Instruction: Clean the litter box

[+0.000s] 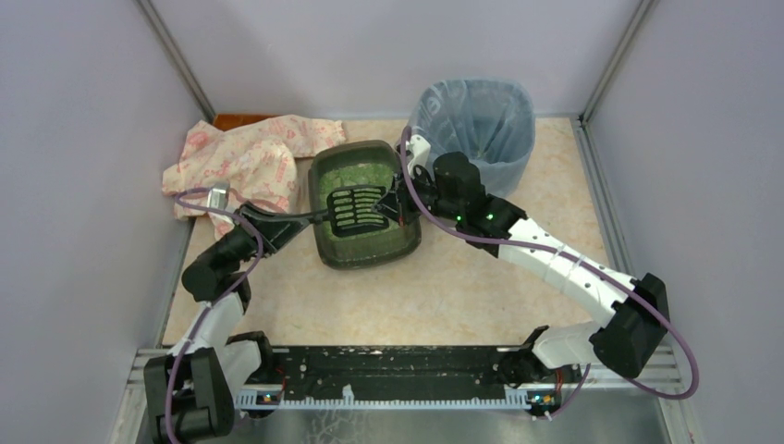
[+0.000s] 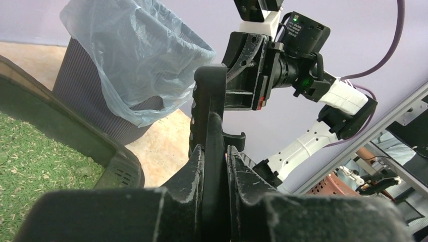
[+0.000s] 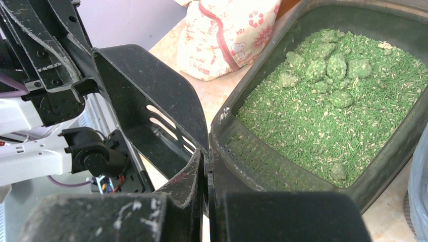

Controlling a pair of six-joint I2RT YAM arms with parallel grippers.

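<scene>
1. At centre of the top view: litter box, holding green litter with clumps toward one end.
2. Over the litter: slotted scoop.
3. Lower left of the box: left gripper, clamped on the scoop handle.
4. At the scoop's right edge: right gripper, fingers pressed together; whether it grips the scoop cannot be told.
5. Upper right, just beside the box: bin.

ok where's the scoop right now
Top view, centre: the scoop hangs over the litter box, its handle in the left gripper, the right gripper at its right edge.
</scene>
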